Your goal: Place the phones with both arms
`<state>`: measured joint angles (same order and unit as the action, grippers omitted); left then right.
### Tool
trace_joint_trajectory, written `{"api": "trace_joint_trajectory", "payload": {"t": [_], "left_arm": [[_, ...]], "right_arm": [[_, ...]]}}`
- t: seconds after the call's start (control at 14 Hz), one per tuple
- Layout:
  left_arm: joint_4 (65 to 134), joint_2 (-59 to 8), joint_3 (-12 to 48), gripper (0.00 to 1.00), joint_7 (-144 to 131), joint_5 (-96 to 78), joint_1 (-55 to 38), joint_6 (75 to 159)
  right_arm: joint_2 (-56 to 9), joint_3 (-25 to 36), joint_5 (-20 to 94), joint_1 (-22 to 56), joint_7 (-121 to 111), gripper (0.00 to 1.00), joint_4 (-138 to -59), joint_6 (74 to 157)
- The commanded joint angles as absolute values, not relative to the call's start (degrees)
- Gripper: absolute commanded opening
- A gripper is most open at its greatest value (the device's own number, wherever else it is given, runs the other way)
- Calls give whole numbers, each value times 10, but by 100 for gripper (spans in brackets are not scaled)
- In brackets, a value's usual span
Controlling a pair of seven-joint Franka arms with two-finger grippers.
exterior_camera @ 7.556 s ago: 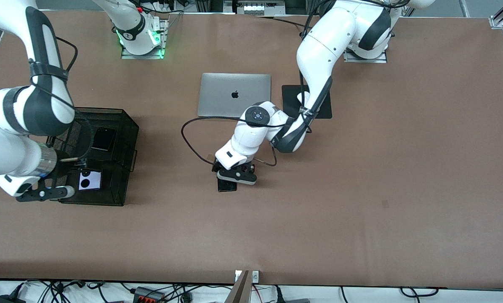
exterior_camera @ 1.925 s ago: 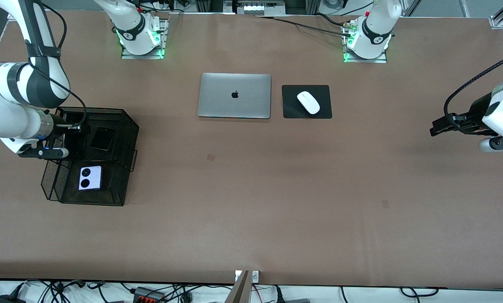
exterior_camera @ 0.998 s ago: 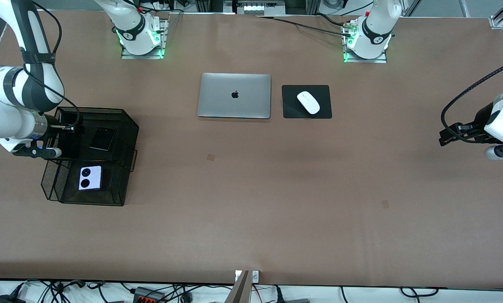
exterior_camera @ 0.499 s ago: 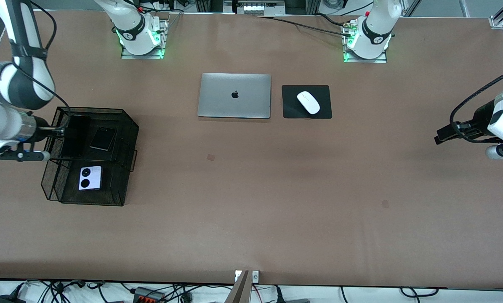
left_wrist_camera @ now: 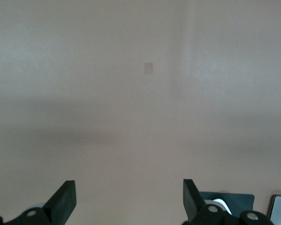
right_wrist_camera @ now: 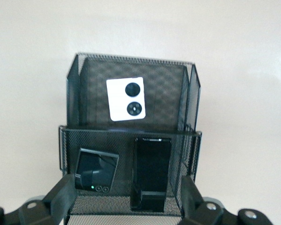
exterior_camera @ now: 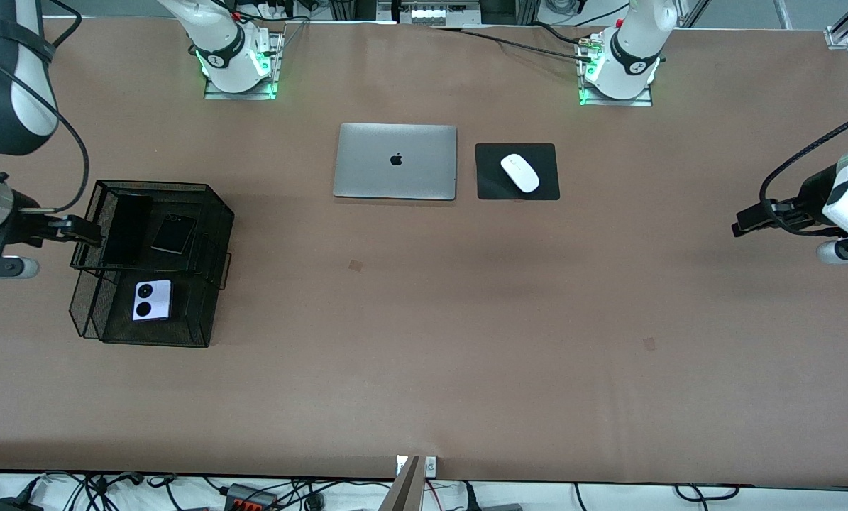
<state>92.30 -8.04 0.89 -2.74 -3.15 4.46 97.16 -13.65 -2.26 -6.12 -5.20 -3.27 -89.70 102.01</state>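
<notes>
With both arms drawn back to the ends of the surface (exterior_camera: 424,341), three phones lie in one black mesh organizer (exterior_camera: 211,213) at the right arm's end: one long slim black phone (exterior_camera: 125,231) and one small black folded phone (exterior_camera: 173,233) side by side on the upper tier, and one lilac folded phone (exterior_camera: 152,299) with two round black lenses on the lower tier, nearer the front camera. Right hand (exterior_camera: 76,231) hovers just beside the organizer's upper rim, fingers spread, holding nothing; its wrist view looks down on all three phones. Left hand (exterior_camera: 750,221) waits over bare surface at the left arm's end, fingers (left_wrist_camera: 65,199) spread wide, empty. Mid-surface: one closed silver laptop (exterior_camera: 395,161), one black mouse pad (exterior_camera: 491,184), one white mouse (exterior_camera: 520,172) on the pad.
</notes>
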Motion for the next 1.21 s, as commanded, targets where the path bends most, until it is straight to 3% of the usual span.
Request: {"api": "trace_joint_trajectory", "payload": {"t": [0.0, 1.0, 1.14], "left_arm": [[907, -85, 8, 100, -12, -39, 47, 945], [899, -90, 11, 100, -4, -11, 49, 943], [899, -90, 11, 100, -4, -11, 49, 943]], "right_arm": [[-141, -22, -41, -51, -36, 100, -864, 1005], [-98, -15, -14, -25, -34, 100, -848, 994], [-95, 8, -14, -19, -30, 100, -848, 990]]}}
